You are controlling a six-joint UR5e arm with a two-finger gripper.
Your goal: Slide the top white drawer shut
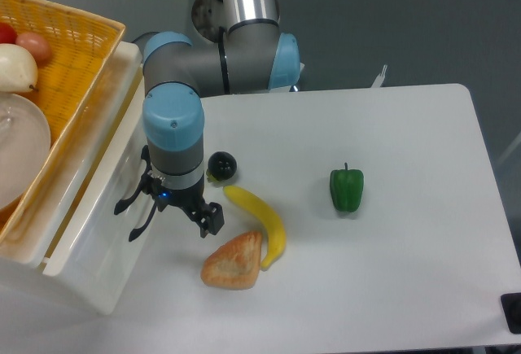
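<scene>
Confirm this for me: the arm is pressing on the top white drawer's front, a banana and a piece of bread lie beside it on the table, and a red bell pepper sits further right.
Wrong in one respect: the bell pepper is green, not red, as the camera view shows. The rest holds: the gripper is at the top white drawer front, with the banana and bread beside it on the table.

White table (391, 289), rounded corners; dark grey floor (407, 20) behind; even light.
</scene>
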